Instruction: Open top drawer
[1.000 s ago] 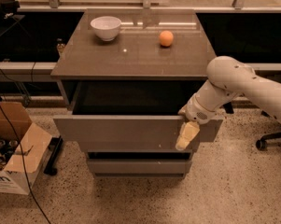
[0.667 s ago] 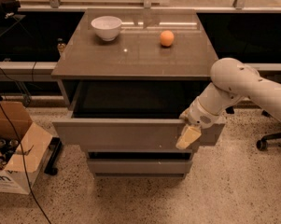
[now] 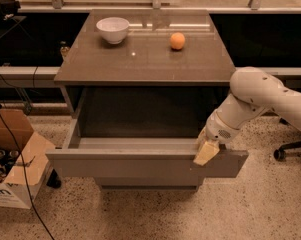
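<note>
Since the top drawer (image 3: 140, 164) sits well out at 6 o'clock, flat matte grey-brown front and deep grey box, the gripper (image 3: 206, 151) on its rim at 4 o'clock, clamped or not I cannot tell, should pull straight toward 6 without twisting, sparing the glossy countertop (image 3: 140, 59) with its round white bowl (image 3: 113, 29) and orange (image 3: 177, 40).

Pincer (image 3: 205, 153) on top drawer (image 3: 135, 165), right end
</note>
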`<state>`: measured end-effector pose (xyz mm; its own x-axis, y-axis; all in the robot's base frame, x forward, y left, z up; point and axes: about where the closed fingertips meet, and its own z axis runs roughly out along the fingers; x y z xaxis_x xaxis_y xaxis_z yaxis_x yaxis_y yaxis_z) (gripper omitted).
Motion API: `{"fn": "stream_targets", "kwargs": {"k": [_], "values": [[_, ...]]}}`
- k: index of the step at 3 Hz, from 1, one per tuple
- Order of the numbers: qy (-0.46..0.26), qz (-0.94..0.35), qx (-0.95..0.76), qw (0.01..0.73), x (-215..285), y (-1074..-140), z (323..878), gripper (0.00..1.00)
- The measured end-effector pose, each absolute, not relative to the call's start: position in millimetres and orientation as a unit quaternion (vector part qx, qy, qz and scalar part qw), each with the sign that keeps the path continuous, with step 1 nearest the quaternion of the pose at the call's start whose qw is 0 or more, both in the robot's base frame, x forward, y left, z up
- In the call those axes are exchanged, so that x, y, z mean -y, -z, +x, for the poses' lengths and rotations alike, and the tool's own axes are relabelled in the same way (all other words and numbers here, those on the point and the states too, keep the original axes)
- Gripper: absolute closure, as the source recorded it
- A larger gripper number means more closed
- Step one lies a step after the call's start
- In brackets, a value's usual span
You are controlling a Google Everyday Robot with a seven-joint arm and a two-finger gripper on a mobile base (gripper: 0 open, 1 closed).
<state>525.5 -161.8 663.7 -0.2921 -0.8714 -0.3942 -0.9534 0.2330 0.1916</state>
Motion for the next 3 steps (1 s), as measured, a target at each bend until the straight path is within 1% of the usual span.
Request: {"fn": "stream_targets", "kwargs": {"k": [1, 3], "values": [[-0.201, -0.586, -0.778, 0.101, 161.0, -662.3, 525.0, 0.71], [-0.201, -0.588, -0.777, 0.1, 160.6, -661.4, 524.2, 0.25]]}}
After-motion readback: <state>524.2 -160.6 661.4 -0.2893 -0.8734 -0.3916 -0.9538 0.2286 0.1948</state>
